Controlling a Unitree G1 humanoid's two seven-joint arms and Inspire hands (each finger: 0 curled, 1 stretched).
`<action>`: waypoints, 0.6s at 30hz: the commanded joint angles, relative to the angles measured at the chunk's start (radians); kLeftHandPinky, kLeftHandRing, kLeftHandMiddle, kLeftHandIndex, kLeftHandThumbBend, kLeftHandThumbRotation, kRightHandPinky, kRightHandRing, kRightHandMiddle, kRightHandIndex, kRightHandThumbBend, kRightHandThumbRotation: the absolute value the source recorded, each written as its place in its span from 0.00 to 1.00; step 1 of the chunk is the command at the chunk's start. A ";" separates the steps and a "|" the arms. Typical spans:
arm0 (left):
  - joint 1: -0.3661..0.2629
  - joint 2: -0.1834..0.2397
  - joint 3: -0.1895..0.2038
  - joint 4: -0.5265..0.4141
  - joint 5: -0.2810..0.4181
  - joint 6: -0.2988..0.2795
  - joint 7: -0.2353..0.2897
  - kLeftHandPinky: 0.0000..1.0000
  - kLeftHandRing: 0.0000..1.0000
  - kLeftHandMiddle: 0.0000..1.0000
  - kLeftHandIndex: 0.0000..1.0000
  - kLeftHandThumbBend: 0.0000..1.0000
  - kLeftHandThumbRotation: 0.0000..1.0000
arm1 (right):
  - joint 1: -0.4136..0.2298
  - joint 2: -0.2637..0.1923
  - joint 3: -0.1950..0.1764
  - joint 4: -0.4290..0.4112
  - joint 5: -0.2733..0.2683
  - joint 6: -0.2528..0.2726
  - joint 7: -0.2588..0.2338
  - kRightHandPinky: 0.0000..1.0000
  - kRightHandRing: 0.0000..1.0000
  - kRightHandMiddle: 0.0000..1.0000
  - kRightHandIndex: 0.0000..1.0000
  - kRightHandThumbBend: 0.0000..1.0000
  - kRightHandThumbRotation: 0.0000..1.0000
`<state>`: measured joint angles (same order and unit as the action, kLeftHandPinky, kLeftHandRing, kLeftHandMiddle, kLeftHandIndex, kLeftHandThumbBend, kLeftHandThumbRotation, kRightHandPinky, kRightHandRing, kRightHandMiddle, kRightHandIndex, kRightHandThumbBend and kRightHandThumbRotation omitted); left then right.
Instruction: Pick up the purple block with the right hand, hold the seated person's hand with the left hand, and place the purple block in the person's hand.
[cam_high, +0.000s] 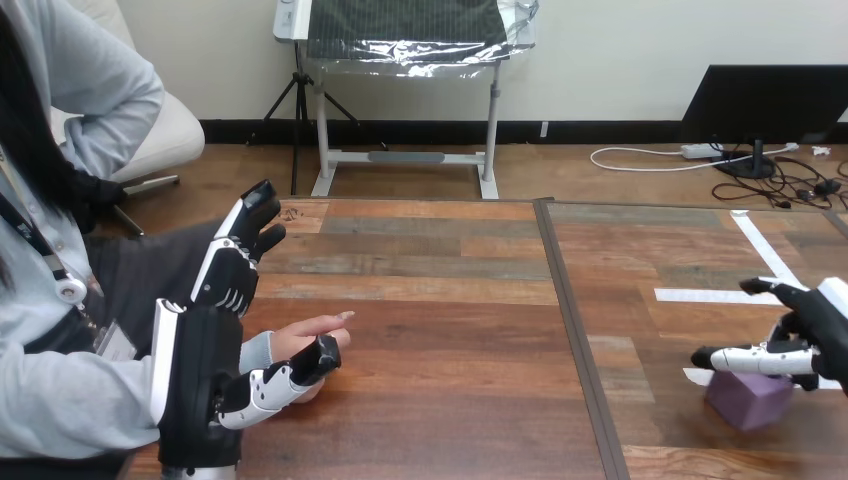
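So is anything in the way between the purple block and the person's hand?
No, nothing visible. The purple cube block sits under the right hand, and only bare wooden table lies between it and the person's hand.

Head camera — looking forward and down across the table (430, 300).

A small matte purple block (748, 402), cube-shaped, sits flat on the wooden counter (430, 330) at the view's right, one corner turned toward the camera. Fingers (750, 358) of the right hand (820, 320) seem to touch its top. The person's hand (305, 340) lies at the counter's left, stretched out toward the right.
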<state>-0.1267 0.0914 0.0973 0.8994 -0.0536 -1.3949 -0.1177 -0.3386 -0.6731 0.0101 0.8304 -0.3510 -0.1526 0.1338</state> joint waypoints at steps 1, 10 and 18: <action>-0.058 0.007 0.006 -0.009 -0.005 -0.017 -0.001 0.85 0.91 0.92 0.89 1.00 0.62 | -0.082 -0.024 0.025 0.050 -0.017 -0.020 -0.011 0.14 0.12 0.21 0.90 1.00 0.38; -0.054 0.013 0.001 -0.015 -0.018 -0.014 -0.008 0.86 0.91 0.92 0.89 1.00 0.61 | -0.094 -0.017 0.035 0.093 -0.027 -0.023 -0.027 0.12 0.12 0.21 0.90 0.99 0.38; -0.052 0.016 -0.006 -0.018 -0.039 -0.012 -0.022 0.86 0.92 0.92 0.89 1.00 0.60 | -0.093 -0.017 0.036 0.094 -0.023 -0.031 -0.027 0.11 0.10 0.19 0.90 0.99 0.39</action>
<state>-0.1266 0.0984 0.0956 0.8993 -0.0781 -1.3949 -0.1300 -0.3877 -0.6732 0.0324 0.9133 -0.3721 -0.1731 0.1163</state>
